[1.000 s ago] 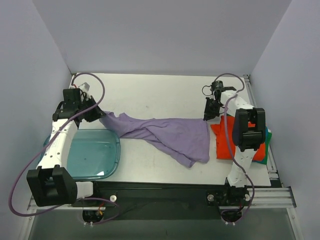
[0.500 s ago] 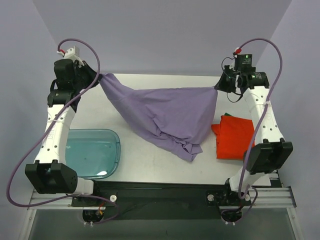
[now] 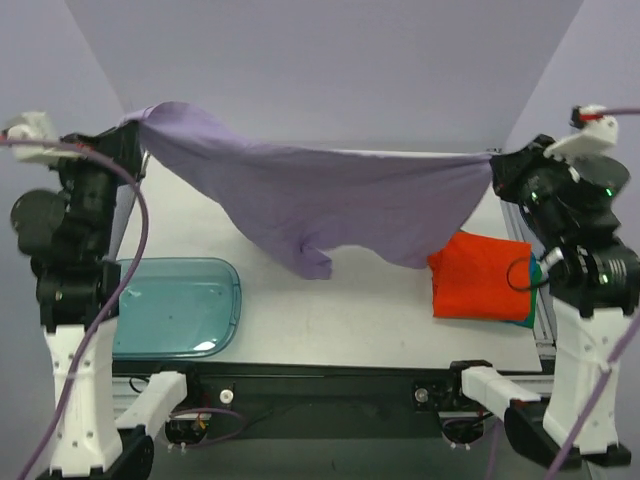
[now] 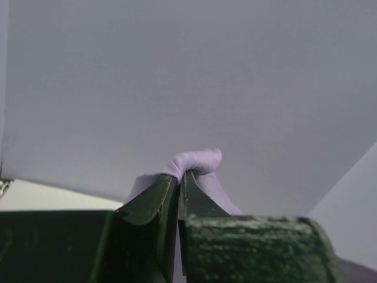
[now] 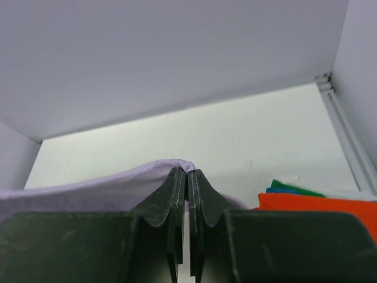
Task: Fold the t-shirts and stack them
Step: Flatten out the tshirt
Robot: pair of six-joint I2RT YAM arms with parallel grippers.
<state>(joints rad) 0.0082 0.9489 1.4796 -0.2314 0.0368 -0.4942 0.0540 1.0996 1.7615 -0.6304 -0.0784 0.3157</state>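
The lavender-purple t-shirt (image 3: 320, 200) hangs stretched in the air between both arms, high above the table, its lowest fold drooping at the middle. My left gripper (image 3: 135, 125) is shut on its left corner, and the pinched cloth shows in the left wrist view (image 4: 197, 162). My right gripper (image 3: 490, 165) is shut on its right corner, and that cloth shows in the right wrist view (image 5: 118, 183). The folded orange-red t-shirt (image 3: 480, 275) lies at the right on the green-teal t-shirt (image 3: 536, 290), which shows only as an edge. Both show in the right wrist view: the orange-red one (image 5: 321, 203), the green one (image 5: 291, 187).
A translucent blue tray (image 3: 175, 305) sits at the front left of the white table (image 3: 330, 310). Grey walls close the back and both sides. A metal rail (image 3: 545, 335) runs along the table's right edge.
Both arms have risen and spread apart. The purple shirt, which lay on the table, is now lifted off it and stretched wide in the air.
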